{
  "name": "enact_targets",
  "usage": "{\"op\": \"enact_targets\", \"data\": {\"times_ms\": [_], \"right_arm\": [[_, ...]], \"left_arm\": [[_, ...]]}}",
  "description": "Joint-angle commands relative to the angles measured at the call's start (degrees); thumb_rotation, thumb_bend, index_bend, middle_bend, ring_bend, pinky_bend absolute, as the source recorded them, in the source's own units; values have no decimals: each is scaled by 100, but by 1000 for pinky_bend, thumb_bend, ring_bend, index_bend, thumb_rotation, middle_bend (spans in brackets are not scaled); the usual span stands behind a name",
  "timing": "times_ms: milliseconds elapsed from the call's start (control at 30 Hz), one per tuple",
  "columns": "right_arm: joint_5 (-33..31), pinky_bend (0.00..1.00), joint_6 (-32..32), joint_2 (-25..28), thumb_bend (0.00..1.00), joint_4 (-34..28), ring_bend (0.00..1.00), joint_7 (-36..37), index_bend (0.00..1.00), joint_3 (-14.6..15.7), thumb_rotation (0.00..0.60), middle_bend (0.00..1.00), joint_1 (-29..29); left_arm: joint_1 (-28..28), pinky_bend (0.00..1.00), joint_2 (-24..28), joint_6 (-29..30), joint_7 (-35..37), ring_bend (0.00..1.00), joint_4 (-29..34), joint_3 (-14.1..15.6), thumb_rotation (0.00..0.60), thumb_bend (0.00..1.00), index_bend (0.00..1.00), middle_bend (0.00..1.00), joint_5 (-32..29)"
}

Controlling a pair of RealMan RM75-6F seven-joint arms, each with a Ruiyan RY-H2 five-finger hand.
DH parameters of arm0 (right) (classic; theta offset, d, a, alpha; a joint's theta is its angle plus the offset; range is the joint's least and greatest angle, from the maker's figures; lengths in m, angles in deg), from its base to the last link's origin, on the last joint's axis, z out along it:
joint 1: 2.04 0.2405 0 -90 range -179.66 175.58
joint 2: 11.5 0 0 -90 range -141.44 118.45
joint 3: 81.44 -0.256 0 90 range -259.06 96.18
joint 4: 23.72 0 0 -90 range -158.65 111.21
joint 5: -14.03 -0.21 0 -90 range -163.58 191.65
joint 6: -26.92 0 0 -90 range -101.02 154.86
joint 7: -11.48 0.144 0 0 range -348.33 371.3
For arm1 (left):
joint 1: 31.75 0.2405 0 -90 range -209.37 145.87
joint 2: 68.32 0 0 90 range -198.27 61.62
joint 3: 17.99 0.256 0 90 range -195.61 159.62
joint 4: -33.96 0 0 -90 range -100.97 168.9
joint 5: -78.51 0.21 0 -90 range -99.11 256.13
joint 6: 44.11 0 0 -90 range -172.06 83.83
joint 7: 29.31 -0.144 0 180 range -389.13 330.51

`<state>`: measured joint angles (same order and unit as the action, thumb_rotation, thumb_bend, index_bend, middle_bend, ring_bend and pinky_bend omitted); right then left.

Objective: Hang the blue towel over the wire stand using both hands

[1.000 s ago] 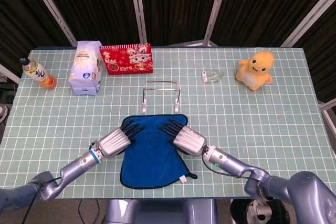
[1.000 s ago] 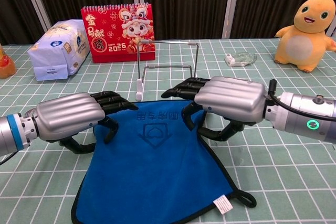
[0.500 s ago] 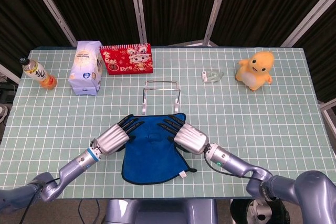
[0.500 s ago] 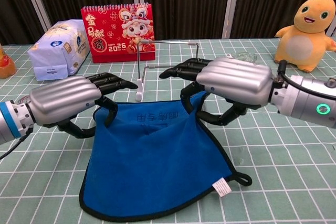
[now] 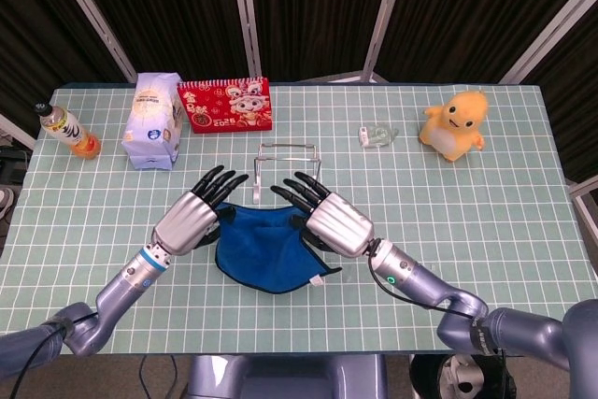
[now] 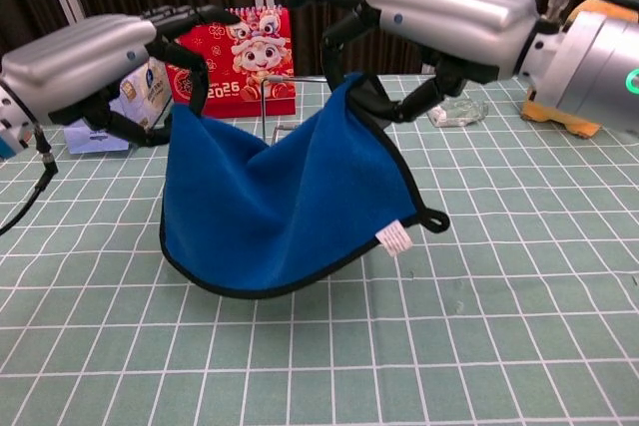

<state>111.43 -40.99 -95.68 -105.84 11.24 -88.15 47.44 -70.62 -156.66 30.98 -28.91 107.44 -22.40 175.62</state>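
The blue towel (image 5: 266,248) (image 6: 280,197) hangs in the air, sagging between my two hands. My left hand (image 5: 192,217) (image 6: 90,62) pinches its left top corner, and my right hand (image 5: 332,217) (image 6: 449,12) pinches its right top corner, the other fingers spread forward. The wire stand (image 5: 288,161) (image 6: 264,112) stands upright just beyond the towel, which hides much of it in the chest view. The towel's white label and black loop dangle at its right edge. Both hands are above the table, on the near side of the stand.
Behind the stand are a red calendar (image 5: 226,105) (image 6: 235,47) and a pale tissue pack (image 5: 156,121). A bottle (image 5: 67,130) stands at the far left. On the right are a small clear object (image 5: 377,135) (image 6: 449,112) and a yellow plush toy (image 5: 453,123).
Both hands have risen from the table and moved toward the stand, lifting the towel by its far corners. It lay flat before and now hangs gathered between them.
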Motion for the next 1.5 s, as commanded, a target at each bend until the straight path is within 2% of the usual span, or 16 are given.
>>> {"op": "enact_targets", "data": {"times_ms": [33,333,667,967,1267,1500], "right_arm": [[-236,0,131,220,593,-295,0,-213,653,-261,600,45,99],[-1015,0,473,307,592,-260,0,-255,654,-802,600,49,255],[-1642,0,826,47,592,432,0,-267,654,-1275,600,55,627],[-2066,0,1113,-238,590,1078,0,-178,655,-1557,600,61,960],[-2404,0,1401,-265,588,1550,0,-107,655,-1899,600,64,1337],[-2518,0,1543,-302,588,1929,0,92,656,-1870,600,65,1440]], "left_arm": [[-94,0,273,-50,-104,0,374,-323,600,501,802,0,-288],[-378,0,502,-429,-261,0,622,-849,600,502,802,0,-835],[-801,0,445,-782,-459,0,350,-1303,600,502,802,0,-1300],[-1039,0,312,-797,-456,0,121,-1552,600,504,801,0,-1523],[-1250,0,486,-789,-641,0,187,-1870,600,503,802,0,-1719],[-1388,0,451,-980,-766,0,53,-1899,600,503,803,0,-2005]]}}
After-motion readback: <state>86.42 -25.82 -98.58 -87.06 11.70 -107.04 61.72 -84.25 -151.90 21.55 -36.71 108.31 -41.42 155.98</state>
